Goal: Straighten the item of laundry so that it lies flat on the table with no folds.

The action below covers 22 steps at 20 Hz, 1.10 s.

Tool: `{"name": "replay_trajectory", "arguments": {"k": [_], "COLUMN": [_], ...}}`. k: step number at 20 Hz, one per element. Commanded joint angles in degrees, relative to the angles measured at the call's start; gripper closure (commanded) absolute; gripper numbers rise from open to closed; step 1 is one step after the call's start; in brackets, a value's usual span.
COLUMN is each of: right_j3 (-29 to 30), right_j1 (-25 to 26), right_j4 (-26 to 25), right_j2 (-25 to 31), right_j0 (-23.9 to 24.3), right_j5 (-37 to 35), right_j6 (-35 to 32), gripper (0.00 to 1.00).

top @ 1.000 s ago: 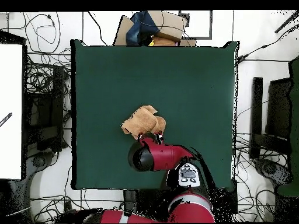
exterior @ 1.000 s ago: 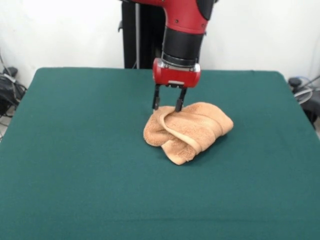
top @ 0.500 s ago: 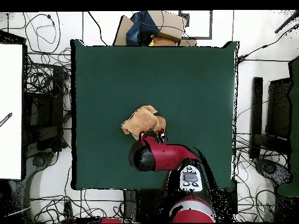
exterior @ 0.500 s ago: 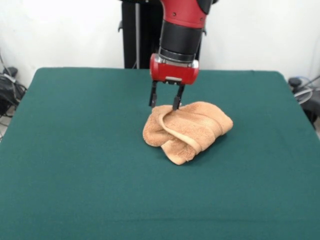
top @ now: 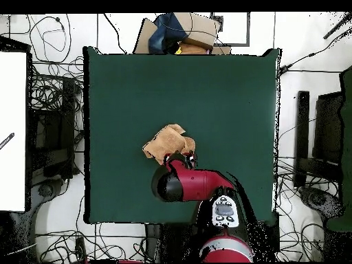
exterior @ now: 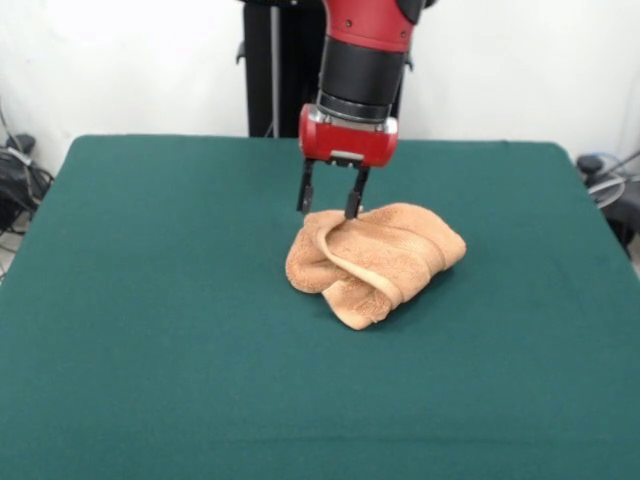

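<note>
Towel, front view: the peach towel (exterior: 372,262) lies bunched just right of the frame's centre on the green bench (exterior: 150,300), a thick fold crossing it and a lobe pointing toward the lower edge.
Hand, front view: the hand (exterior: 327,203) hangs with its two fingers apart and empty, tips at the towel's upper-left edge; one tip seems to touch the cloth, though I cannot be sure.
Change, front view: a second ago the hand sat lower and slightly further right, against the towel; it has since lifted and shifted left, then settled. The towel's shape is unchanged.
Towel, overhead view: the towel (top: 168,144) is a crumpled lump left of centre, and the arm covers its lower right edge.
Hand, overhead view: mostly hidden under the red arm.
Meaning: no fold has been opened, so the straightening is probably all still to do.
</note>
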<state>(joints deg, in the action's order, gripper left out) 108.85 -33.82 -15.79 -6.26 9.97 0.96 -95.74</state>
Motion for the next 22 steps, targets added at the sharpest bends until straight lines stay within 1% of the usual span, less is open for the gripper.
{"name": "replay_trajectory", "arguments": {"k": [1, 8, 12, 22], "right_j3": [-1.5, -3.2, -2.7, -2.3], "right_j1": [3.0, 6.5, 7.9, 7.5], "right_j4": [0.7, 2.0, 1.7, 1.6], "right_j2": [1.1, 1.1, 1.2, 1.5], "right_j0": [-0.7, -1.4, -1.5, -1.6], "right_j5": [-2.5, -0.2, 2.1, 2.6], "right_j6": [-7.6, -9.1, -9.7, -9.6], "gripper": [0.0, 0.0, 0.0, 0.0]}}
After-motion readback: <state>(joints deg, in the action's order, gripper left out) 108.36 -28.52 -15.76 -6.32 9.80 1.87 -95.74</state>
